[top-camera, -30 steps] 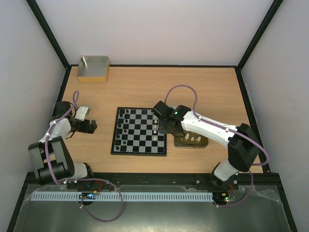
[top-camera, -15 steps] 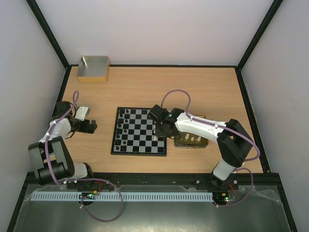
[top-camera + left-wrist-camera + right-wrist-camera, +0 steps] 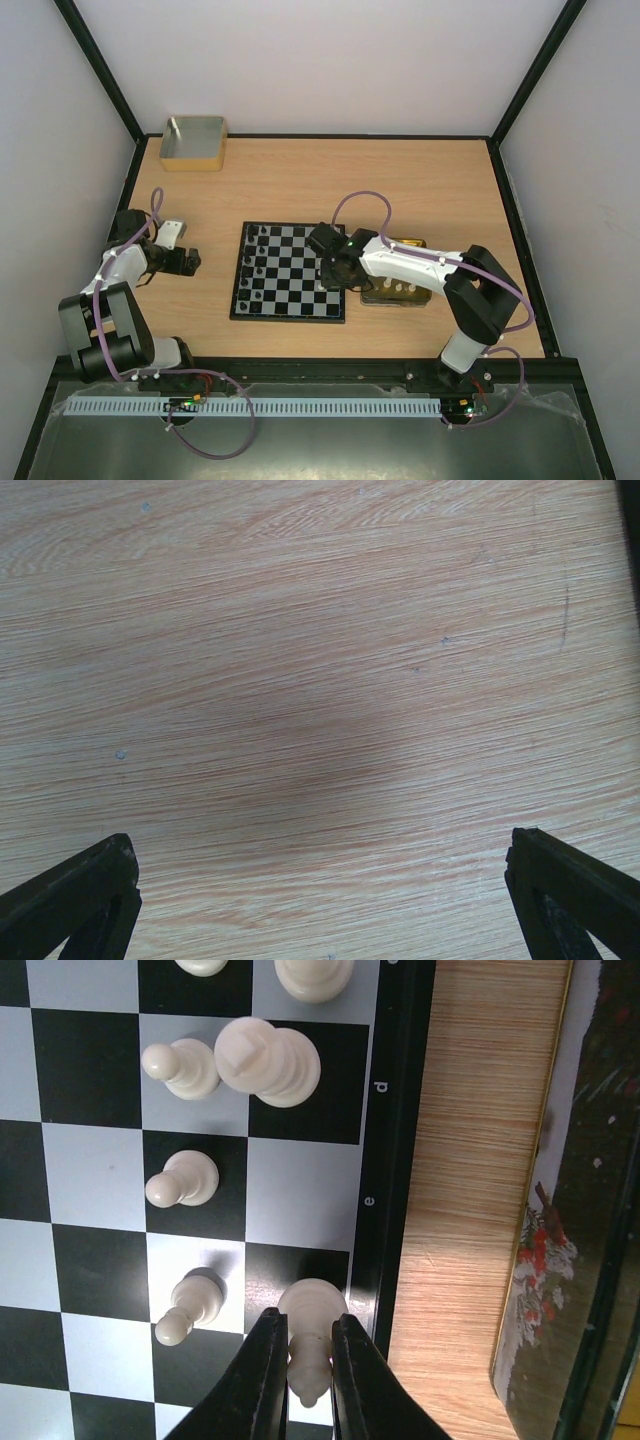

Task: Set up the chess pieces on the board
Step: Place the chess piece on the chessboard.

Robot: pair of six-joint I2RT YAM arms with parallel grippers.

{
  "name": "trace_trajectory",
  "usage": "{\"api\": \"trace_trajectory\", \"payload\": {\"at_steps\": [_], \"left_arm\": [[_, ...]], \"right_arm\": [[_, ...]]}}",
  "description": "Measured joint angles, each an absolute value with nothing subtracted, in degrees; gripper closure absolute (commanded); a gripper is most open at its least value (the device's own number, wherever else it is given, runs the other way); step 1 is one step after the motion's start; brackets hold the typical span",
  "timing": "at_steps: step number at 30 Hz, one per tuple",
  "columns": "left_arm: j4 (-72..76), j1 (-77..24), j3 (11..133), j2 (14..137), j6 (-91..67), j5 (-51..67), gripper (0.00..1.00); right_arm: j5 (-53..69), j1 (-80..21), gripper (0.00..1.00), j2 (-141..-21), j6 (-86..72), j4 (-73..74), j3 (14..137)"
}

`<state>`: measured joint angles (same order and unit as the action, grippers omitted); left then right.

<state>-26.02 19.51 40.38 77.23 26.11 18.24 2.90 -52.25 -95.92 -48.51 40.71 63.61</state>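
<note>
- Right gripper (image 3: pixel 303 1326) — fingers pressed in from both sides on one cream-white chessman (image 3: pixel 312 1303), pinching it; the arm reaches across from the board's right edge.
- Held chessman — base over a black square in the outermost row, just inside the lettered black border; whether it touches the square cannot be told.
- Chessboard (image 3: pixel 286 287) — flat on the table (image 3: pixel 300 180), about midway between the left and right edges, nearer the near edge.
- Cream-white pawns (image 3: pixel 183 1178) — one per square, in the row next to the held chessman's, with a larger cream piece (image 3: pixel 268 1060) in the edge row.
- Black chessmen (image 3: pixel 255 256) — ranged along the board's left edge.
- Gold tin (image 3: pixel 416 297) — just beside the board's right edge, cream pieces (image 3: pixel 400 287) standing inside.
- Grey box with tan rim (image 3: pixel 193 143) — at the table's far left corner.
- Left gripper (image 3: pixel 320 880) — fingers spread wide over bare wood near the table's left edge, holding nothing.
</note>
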Motion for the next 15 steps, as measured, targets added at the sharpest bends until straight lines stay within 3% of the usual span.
{"api": "trace_trajectory", "payload": {"at_steps": [15], "left_arm": [[-25.78,19.51,39.79,77.23,26.06,18.22,0.0]], "right_arm": [[3.11,-52.27,0.89,-97.65,-48.47,39.53,63.55]]}}
